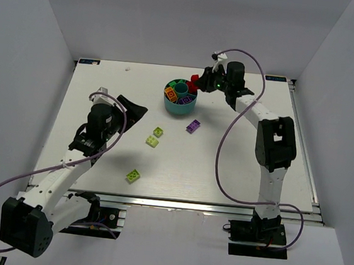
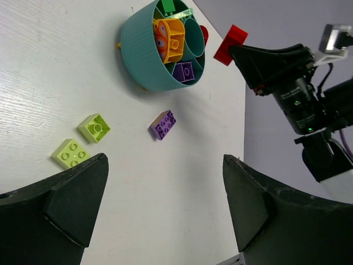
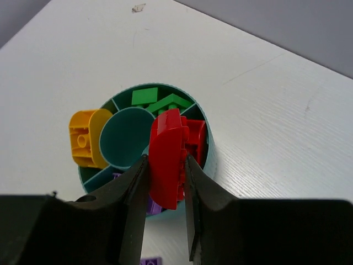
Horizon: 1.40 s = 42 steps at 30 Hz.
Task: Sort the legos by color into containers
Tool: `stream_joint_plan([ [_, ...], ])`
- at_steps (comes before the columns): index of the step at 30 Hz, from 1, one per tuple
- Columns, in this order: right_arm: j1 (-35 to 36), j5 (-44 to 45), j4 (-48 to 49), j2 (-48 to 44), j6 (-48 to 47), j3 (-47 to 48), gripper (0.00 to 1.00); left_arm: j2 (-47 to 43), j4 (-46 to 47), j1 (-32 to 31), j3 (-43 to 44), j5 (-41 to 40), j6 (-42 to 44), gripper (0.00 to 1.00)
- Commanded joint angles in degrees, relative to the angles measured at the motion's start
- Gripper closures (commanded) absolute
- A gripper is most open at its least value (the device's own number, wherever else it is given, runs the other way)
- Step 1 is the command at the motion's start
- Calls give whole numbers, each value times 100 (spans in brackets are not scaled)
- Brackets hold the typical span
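Observation:
The round teal bowl (image 1: 180,98) (image 2: 138,49) (image 3: 208,144) stands at the back middle of the table. Its wedge containers hold an orange-yellow brick (image 3: 85,138), green bricks (image 3: 146,96), a purple brick (image 2: 183,72) and a red brick (image 3: 197,138). My right gripper (image 1: 198,84) (image 3: 165,161) is shut on a red lego (image 3: 168,149), held just above the bowl's right side. My left gripper (image 1: 130,110) (image 2: 165,182) hangs open and holds nothing, left of the bowl. On the table lie a purple lego (image 1: 193,126) (image 2: 164,124) and three lime green legos (image 1: 158,132) (image 1: 152,141) (image 1: 134,175).
White walls close in the white table (image 1: 236,170) on the left, back and right. A metal rail (image 1: 188,204) runs along the near edge by the arm bases. Purple cables (image 1: 222,150) loop off both arms.

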Motion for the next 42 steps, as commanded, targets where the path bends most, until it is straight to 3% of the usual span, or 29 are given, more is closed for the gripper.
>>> stream_joint_plan([
  [1, -35, -25, 897, 285, 603, 644, 100, -309, -205, 20, -33, -284, -42, 6],
  [22, -26, 124, 1109, 1376, 1043, 1701, 100, -441, -548, 29, -156, -363, -156, 6],
  [42, -26, -70, 994, 946, 841, 796, 100, -468, -460, 20, -314, -363, -217, 6],
])
